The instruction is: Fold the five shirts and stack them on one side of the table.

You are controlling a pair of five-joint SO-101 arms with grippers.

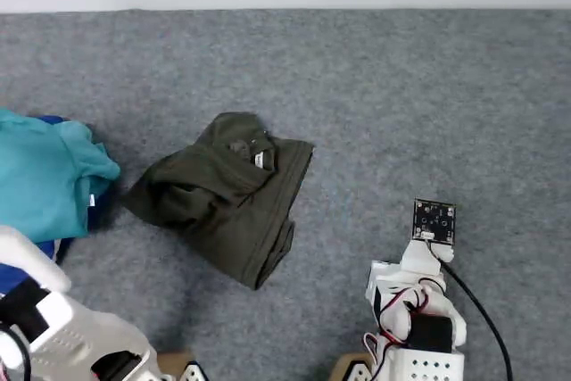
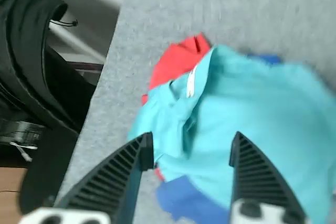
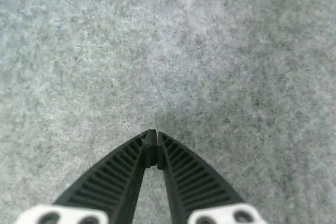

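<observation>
Lowest in the high view, the right arm [image 1: 415, 310] sits in the lower right corner. Its wrist view shows the right gripper [image 3: 156, 135] with jaws clenched tip to tip on nothing, over bare grey table [image 1: 401, 86]. The left arm [image 1: 62, 332] fills the lower left corner. The left gripper [image 2: 191, 140] hangs with jaws released and spread wide above the teal shirt [image 2: 262, 114], holding nothing. Further up, near the middle of the high view, the olive shirt [image 1: 223, 194] lies alone, well apart from both arms. It is bunched into a rough, lopsided wedge with its collar uppermost, not a flat fold. At the left edge of that view the teal shirt tops the pile, with a red shirt [image 2: 176, 61] and a blue shirt [image 2: 178, 200] poking out from under it (the pile looks loosely heaped, edges not squared). Beyond the table edge in the left wrist view a black bag [image 2: 37, 77] rests on the floor. My reading is that the left-side stack has been started and the olive shirt is the one up next. The next move likely calls for opening the right gripper, taking the olive shirt by an edge or corner, and flattening it into a proper fold. It would then go leftward onto the teal shirt without dragging the pile askew.
</observation>
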